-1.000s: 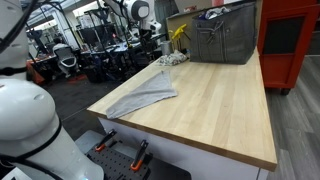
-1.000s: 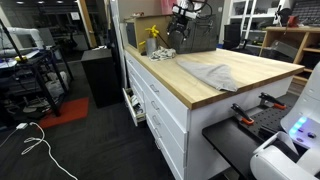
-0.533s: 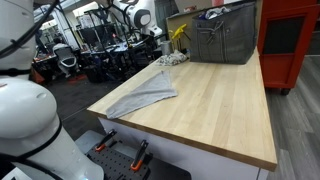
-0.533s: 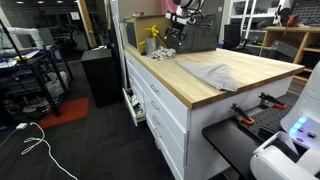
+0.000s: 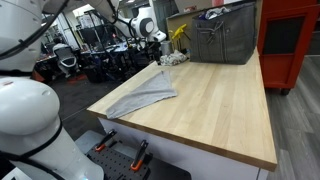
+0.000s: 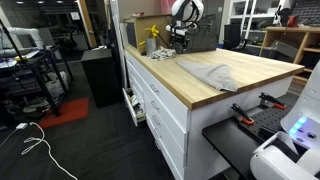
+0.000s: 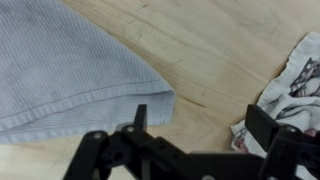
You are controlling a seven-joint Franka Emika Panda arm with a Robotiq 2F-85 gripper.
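Our hand (image 7: pixel 200 118) hangs spread over the counter (image 7: pixel 210 40), nothing between its fingers (image 7: pixel 268 128). The grey towel (image 7: pixel 70 60) lies flat to its left, corner nearest — soft, light and limp, so we would pinch that hemmed corner. A patterned rag (image 7: pixel 298 70) on the right is cut off — we cannot make out its shape.
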